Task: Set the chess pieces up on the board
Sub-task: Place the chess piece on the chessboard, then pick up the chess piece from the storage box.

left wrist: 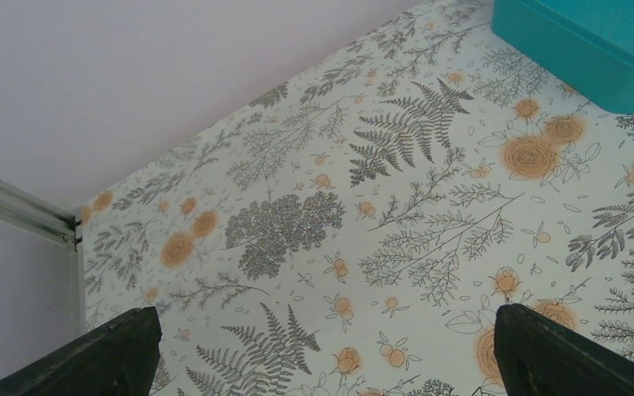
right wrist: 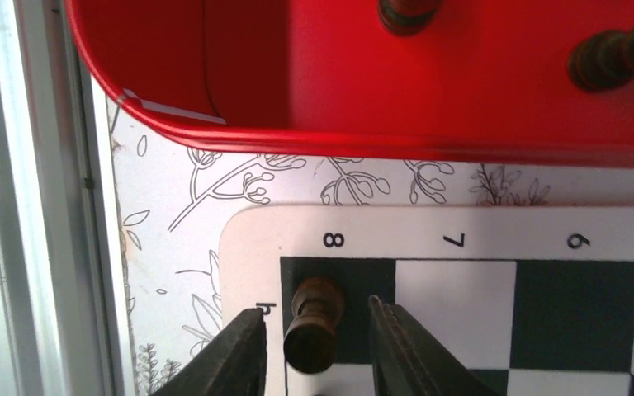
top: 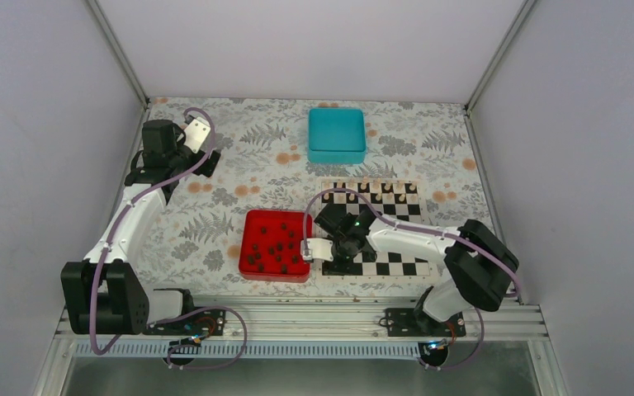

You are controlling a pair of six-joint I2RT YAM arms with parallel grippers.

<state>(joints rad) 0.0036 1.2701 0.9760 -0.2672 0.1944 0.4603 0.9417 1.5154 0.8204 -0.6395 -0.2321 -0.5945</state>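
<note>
Between the matt black jaws of the right gripper, the chess piece looks like turned wood with a dull sheen. Ahead of them the red tray is smooth, glossy plastic; the board under them seems to be matt printed card.

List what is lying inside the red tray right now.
Inside the red tray lie loose dark chess pieces, scattered over its floor, none pale. In the top view the right gripper covers a sliver of the tray's right edge, so anything there is hidden.
</note>
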